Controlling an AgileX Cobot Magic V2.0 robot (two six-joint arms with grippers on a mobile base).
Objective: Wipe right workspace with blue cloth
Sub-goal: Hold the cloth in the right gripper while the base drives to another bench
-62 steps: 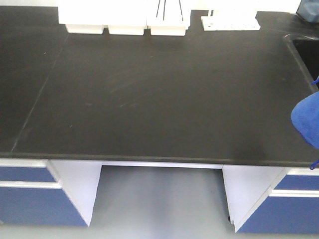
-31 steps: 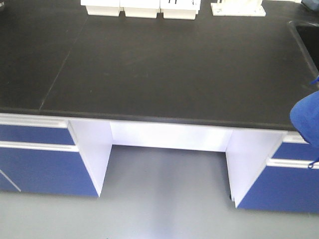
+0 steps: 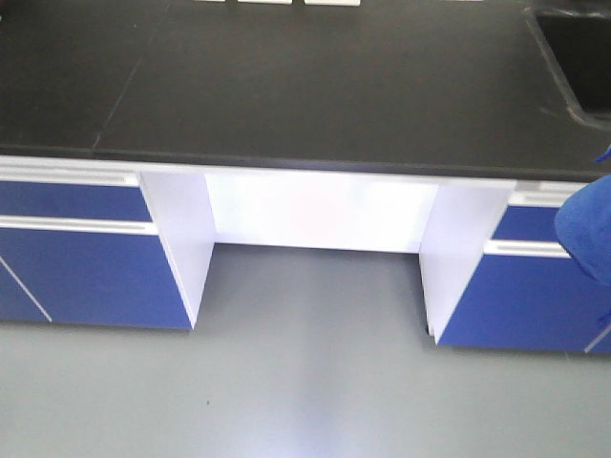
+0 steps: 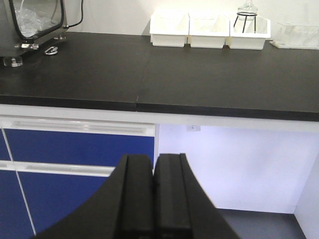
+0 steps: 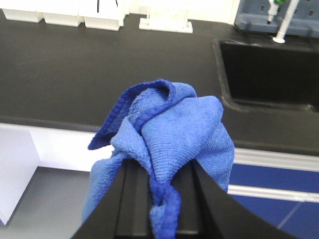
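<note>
The right pincer (image 5: 158, 199) pinches the blue cloth (image 5: 172, 129), which bunches over its fingers and hangs in the air before the front edge of a black counter (image 5: 75, 74). In the front view the cloth shows at three o'clock. A sink (image 5: 269, 69) lies at two o'clock of the cloth. The left pincer (image 4: 153, 199) is pressed together on nothing, with white trays (image 4: 209, 31) at twelve o'clock.

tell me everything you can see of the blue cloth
The blue cloth is bright blue, seemingly soft ribbed microfibre, with a darker stitched hem. It is bunched up and pinched in the right gripper, its bulk bulging above the jaws, one flap hanging at the left. It is held in the air short of the black benchtop, touching only the gripper.
</note>
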